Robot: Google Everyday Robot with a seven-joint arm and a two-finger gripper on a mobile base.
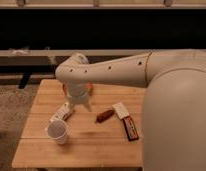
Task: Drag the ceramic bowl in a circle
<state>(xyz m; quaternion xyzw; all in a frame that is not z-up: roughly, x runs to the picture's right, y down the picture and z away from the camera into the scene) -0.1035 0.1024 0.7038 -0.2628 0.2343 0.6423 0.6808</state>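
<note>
The ceramic bowl point(89, 88) is at the back of the wooden table point(96, 145). Only orange slivers of its rim show on either side of my arm; the rest is hidden. My gripper point(80, 102) hangs down from the white wrist, high above the table, in front of the bowl. It does not touch the bowl. A white paper cup point(57, 131) stands upright near the front left, apart from the bowl.
A white bottle-like object point(63, 113) lies between the cup and the gripper. A brown oblong item point(104, 116) and a white, black and red packet point(126, 122) lie to the right. My arm's large white link covers the table's right side.
</note>
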